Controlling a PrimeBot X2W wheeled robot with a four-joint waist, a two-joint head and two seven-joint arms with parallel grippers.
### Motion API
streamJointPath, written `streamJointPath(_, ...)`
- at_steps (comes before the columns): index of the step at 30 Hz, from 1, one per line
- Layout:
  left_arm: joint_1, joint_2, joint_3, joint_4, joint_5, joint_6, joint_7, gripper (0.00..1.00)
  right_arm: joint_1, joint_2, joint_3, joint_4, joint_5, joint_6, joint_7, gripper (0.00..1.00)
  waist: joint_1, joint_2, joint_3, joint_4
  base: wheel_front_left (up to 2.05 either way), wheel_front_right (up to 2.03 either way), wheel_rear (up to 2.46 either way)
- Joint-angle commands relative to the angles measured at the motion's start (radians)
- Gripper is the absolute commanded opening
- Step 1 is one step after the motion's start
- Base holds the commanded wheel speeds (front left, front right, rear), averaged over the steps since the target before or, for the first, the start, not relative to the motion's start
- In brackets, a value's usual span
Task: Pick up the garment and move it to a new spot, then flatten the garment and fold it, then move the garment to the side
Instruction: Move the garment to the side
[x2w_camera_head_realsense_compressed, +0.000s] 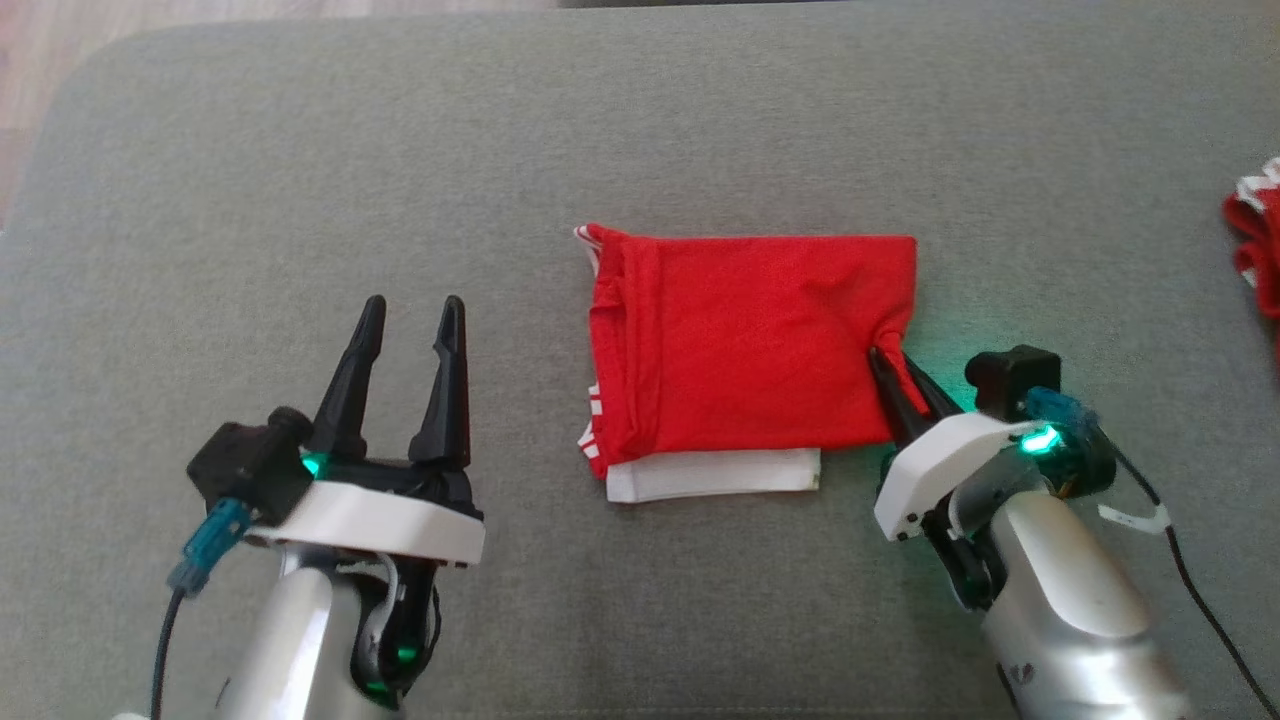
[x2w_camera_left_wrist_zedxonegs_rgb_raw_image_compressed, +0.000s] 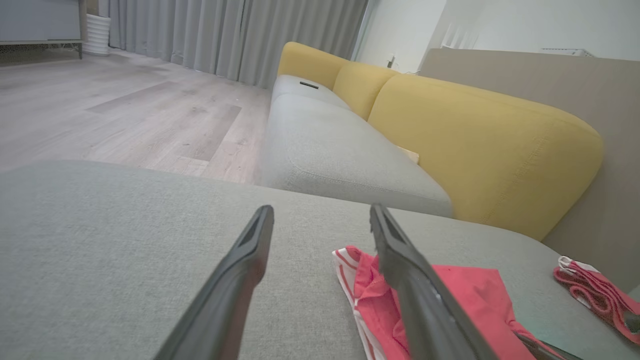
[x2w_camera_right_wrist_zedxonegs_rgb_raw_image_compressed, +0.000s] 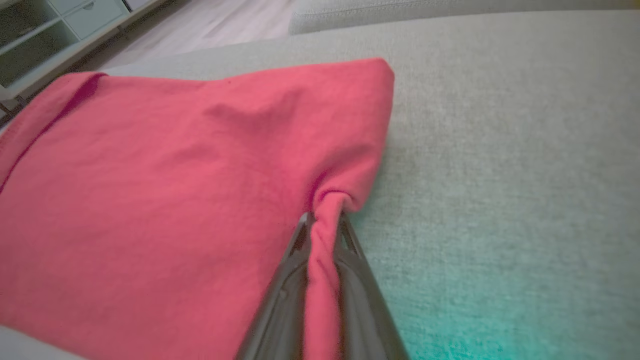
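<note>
The folded red garment with white striped trim (x2w_camera_head_realsense_compressed: 750, 340) is seen lying flat in the middle of the grey fabric cushion (x2w_camera_head_realsense_compressed: 300, 180); its right edge is pinched by the right tool (x2w_camera_head_realsense_compressed: 885, 358), cloth bunched between the fingers, while the left tool (x2w_camera_head_realsense_compressed: 414, 302) is held spread wide, near the garment's left edge, not touching

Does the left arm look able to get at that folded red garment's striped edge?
Probably yes. The open left tool sits beside the red garment, with bare grey cushion between them. The right tool pinches the opposite edge, out of its way.
</note>
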Motion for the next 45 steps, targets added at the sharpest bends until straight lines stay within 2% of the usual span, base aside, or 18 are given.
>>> streamJointPath(1, -0.036, 0.004, 0.038, -0.034, 0.007, 0.003, -0.005, 1.0, -0.018, 0.011, 0.022, -0.012, -0.019, 0.007, -0.011, 0.0, 0.0, 0.0, -0.004, -0.011, 0.0, 0.0, 0.0)
streamJointPath(7, -0.036, 0.004, 0.036, -0.045, 0.019, -0.004, -0.005, 1.0, -0.065, 0.01, -0.032, -0.058, -0.198, 0.007, -0.047, 0.0, 0.0, 0.0, -0.013, -0.069, 0.0, 0.0, 0.0)
streamJointPath(10, -0.039, 0.004, 0.036, -0.042, 0.029, -0.008, -0.005, 1.0, -0.081, -0.02, -0.053, -0.11, -0.278, 0.007, -0.037, 0.0, 0.0, 0.0, -0.011, -0.103, 0.0, 0.0, 0.0)
streamJointPath(14, -0.05, 0.004, 0.037, -0.046, 0.035, -0.012, -0.005, 1.0, -0.103, -0.108, -0.045, -0.19, -0.315, 0.007, -0.001, 0.0, 0.0, 0.0, 0.003, -0.15, 0.0, 0.0, 0.0)
streamJointPath(19, -0.073, 0.004, 0.035, -0.045, 0.042, -0.019, -0.005, 1.0, -0.137, -0.263, -0.052, -0.267, -0.299, 0.007, 0.051, 0.0, 0.0, 0.0, 0.037, -0.186, 0.0, 0.0, 0.0)
streamJointPath(24, -0.096, 0.004, 0.027, -0.046, 0.043, -0.024, -0.005, 1.0, -0.175, -0.396, -0.127, -0.288, -0.271, 0.007, 0.087, 0.0, 0.0, 0.0, 0.078, -0.194, 0.0, 0.0, 0.0)
streamJointPath(30, -0.112, 0.004, 0.027, -0.037, 0.048, -0.036, -0.005, 1.0, -0.194, -0.485, -0.246, -0.255, -0.307, 0.007, 0.132, 0.0, 0.0, 0.0, 0.117, -0.18, 0.0, 0.0, 0.0)
streamJointPath(33, -0.121, 0.004, 0.031, -0.034, 0.05, -0.041, -0.005, 1.0, -0.198, -0.509, -0.32, -0.233, -0.34, 0.007, 0.143, 0.0, 0.0, 0.0, 0.132, -0.169, 0.0, 0.0, 0.0)
streamJointPath(36, -0.123, 0.004, 0.035, -0.032, 0.05, -0.045, -0.005, 1.0, -0.207, -0.506, -0.406, -0.219, -0.391, 0.007, 0.147, 0.0, 0.0, 0.0, 0.144, -0.159, 0.0, 0.0, 0.0)
streamJointPath(45, -0.124, 0.004, 0.04, -0.033, 0.052, -0.049, -0.005, 1.0, -0.195, -0.465, -0.488, -0.225, -0.457, 0.007, 0.17, 0.0, 0.0, 0.0, 0.161, -0.152, 0.0, 0.0, 0.0)
